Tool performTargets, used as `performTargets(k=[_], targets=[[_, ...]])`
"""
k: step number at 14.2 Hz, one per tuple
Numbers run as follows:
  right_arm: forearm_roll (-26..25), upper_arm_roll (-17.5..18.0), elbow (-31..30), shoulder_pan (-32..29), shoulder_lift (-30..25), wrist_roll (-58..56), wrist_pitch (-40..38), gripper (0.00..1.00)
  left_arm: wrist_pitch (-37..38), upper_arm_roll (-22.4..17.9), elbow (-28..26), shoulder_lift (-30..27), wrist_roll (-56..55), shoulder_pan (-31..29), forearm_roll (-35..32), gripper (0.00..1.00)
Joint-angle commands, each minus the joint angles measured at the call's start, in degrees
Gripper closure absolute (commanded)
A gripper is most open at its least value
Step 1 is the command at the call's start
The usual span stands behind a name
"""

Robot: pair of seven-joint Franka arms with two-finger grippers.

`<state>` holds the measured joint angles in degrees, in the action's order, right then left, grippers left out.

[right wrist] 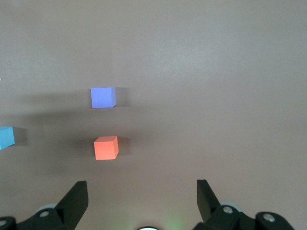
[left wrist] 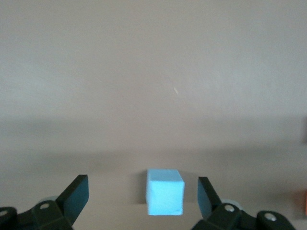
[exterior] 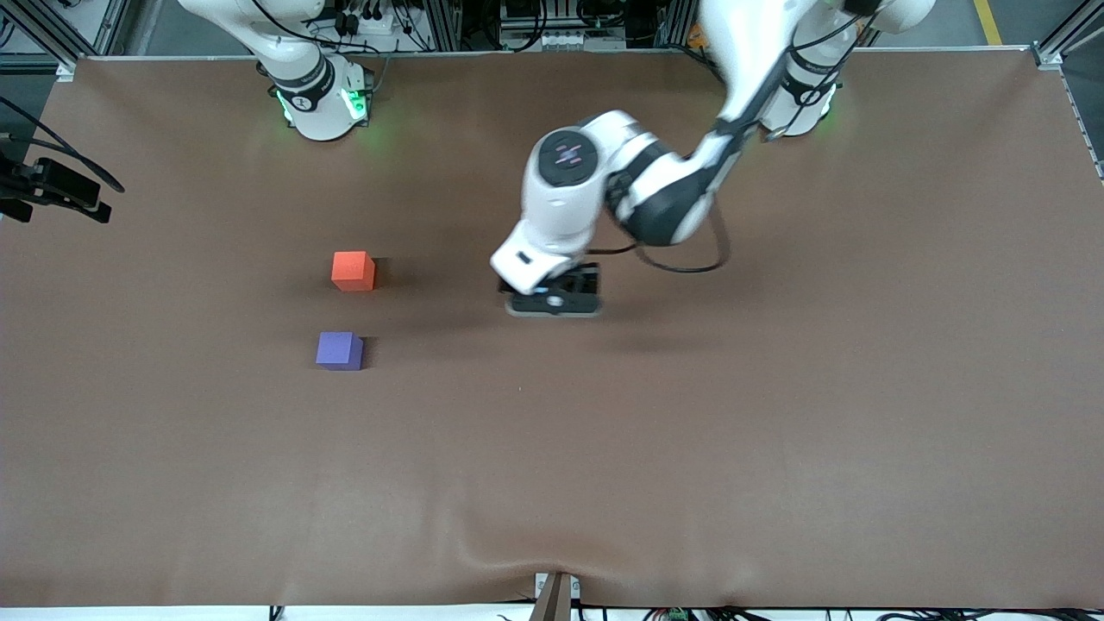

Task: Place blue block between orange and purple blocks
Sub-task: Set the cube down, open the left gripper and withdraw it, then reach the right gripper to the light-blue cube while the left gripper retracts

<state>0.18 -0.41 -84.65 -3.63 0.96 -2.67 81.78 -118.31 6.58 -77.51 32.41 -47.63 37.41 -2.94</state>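
Note:
The blue block (left wrist: 164, 191) rests on the brown table well below my left gripper (left wrist: 141, 190), which stands open. In the front view the left gripper (exterior: 552, 297) hangs well above the middle of the table and hides the blue block. The orange block (exterior: 353, 271) and the purple block (exterior: 339, 350) sit apart toward the right arm's end, the purple one nearer the front camera. My right gripper (right wrist: 141, 191) is open and empty, high up and off to the side of the orange block (right wrist: 106, 147) and the purple block (right wrist: 103, 97).
The brown table cover (exterior: 690, 448) is bare around the cubes. My right gripper (exterior: 52, 190) juts in at the right arm's end. The right arm's base (exterior: 319, 95) stands at the table's back edge, and the arm waits.

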Motion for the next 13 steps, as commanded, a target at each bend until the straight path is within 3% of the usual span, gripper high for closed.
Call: performTargets(k=[1,8,13], targets=[[-0.7,0.6,1.0,-0.3,2.4,-0.1,-0.6,0.0,4.0,0.5,-2.5,-5.5,0.8,-6.7,0.0,0.0],[0.4,0.8,0.8,2.4,4.6,0.7,-1.9,0.0,22.1,0.8,-5.7,-14.5,20.7,-23.4,0.0,0.0],[7.2,0.8,0.7,8.3,8.2,6.9,-1.3,0.0,23.8,1.1,-20.6,-27.5,35.6,-33.3,0.4,0.0]])
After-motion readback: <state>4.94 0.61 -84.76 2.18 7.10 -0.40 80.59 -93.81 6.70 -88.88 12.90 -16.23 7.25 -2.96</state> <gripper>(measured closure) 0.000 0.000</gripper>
